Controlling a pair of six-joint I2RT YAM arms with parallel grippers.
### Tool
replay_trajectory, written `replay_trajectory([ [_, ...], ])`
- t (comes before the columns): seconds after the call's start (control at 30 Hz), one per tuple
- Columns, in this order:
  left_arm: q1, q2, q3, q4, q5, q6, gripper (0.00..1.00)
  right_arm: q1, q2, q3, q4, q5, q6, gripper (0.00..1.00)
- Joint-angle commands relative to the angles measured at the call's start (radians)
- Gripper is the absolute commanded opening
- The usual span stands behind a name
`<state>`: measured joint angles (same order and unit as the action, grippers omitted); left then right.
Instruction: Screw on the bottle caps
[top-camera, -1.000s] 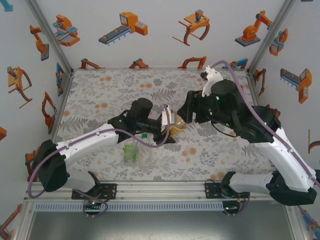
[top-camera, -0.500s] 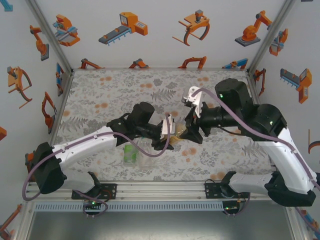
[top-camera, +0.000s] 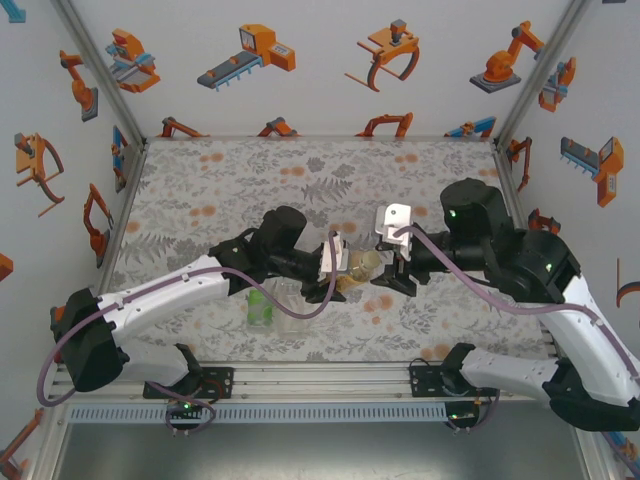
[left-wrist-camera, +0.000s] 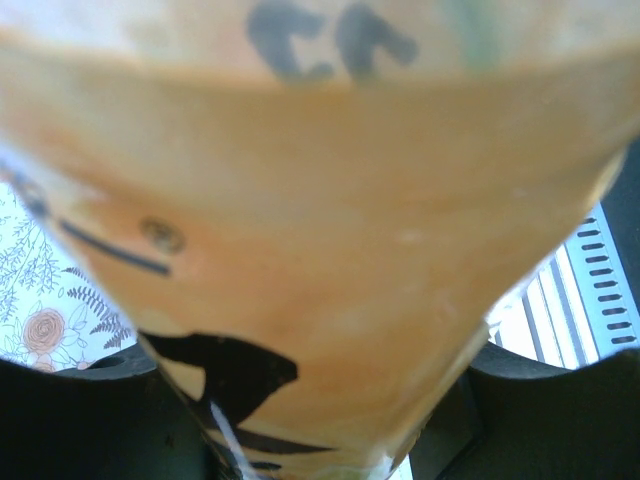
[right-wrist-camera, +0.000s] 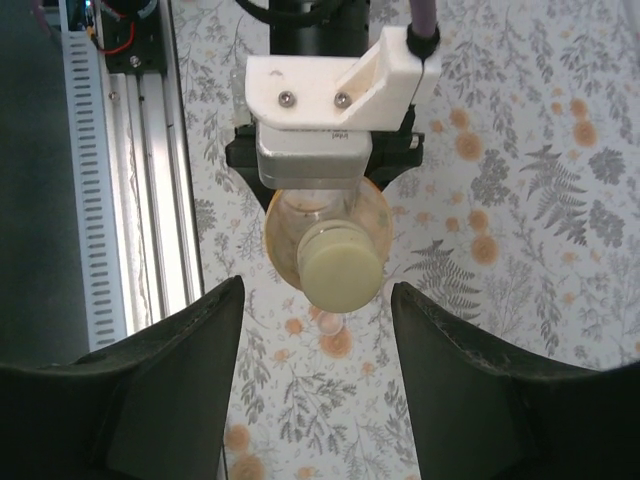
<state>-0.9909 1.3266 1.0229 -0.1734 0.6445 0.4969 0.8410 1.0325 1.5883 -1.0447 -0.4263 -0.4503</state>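
Near the front edge, left of centre on the table (top-camera: 220, 180): green bottle (top-camera: 260, 305) and clear bottle (top-camera: 293, 312) side by side, partly tucked under the left arm. Just beyond, at mid-table: amber bottle (top-camera: 356, 268) clamped in the left claw (top-camera: 334, 268), tipped over sideways, neck pointing right. On that neck: yellowish cap (right-wrist-camera: 343, 262), facing the right wrist camera. Right of it: right claw (right-wrist-camera: 318, 300) spread open, holding nothing, one finger (right-wrist-camera: 170, 390) on each side of the cap with floral cloth visible in both gaps. Farther back: bare patterned table up to the rear wall.
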Motion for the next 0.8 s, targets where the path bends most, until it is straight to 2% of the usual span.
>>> replay_trajectory([
  [0.0, -0.008, -0.021, -0.007, -0.008, 0.005, 0.021, 0.0, -0.003, -0.004, -0.008, 0.058, -0.002, -0.027, 0.55],
  [0.77, -0.008, -0.026, -0.001, 0.003, 0.003, 0.008, 0.0, -0.004, 0.011, -0.012, 0.037, -0.01, -0.025, 0.4],
])
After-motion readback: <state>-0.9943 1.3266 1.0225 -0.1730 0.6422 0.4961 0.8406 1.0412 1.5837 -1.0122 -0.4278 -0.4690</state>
